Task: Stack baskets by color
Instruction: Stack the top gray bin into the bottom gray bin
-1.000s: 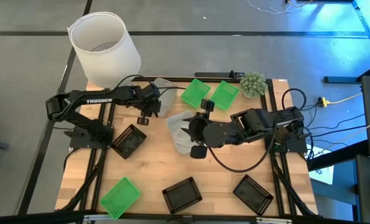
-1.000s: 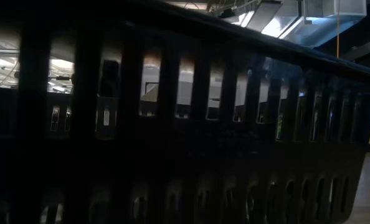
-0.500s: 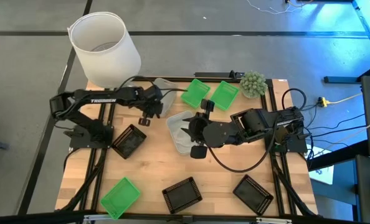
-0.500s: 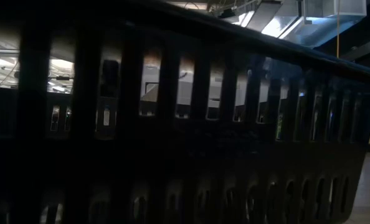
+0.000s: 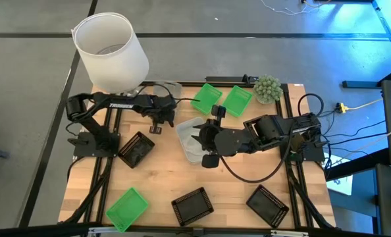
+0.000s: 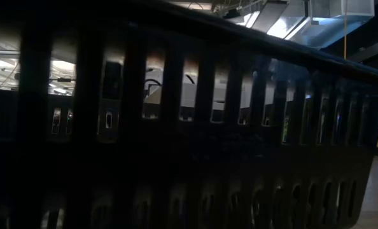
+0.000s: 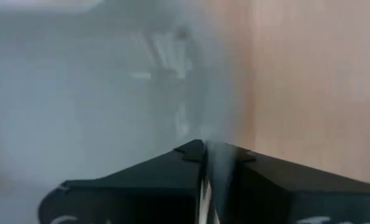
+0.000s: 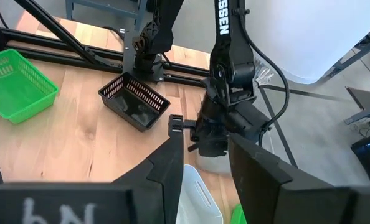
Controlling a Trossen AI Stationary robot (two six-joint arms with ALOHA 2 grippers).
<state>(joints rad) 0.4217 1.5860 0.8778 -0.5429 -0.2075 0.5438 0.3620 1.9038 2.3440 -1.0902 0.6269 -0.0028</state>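
A translucent grey-white basket at the far edge of the wooden surface is pinched by its rim in the left claw, while the right claw hovers empty over a second grey-white basket at mid-surface beside two green baskets.

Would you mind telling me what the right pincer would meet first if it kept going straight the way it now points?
Probably the left pincer, which sits directly ahead of the right pincer in its wrist view, clamped on a grey-white basket. Depth between them is hard to judge.
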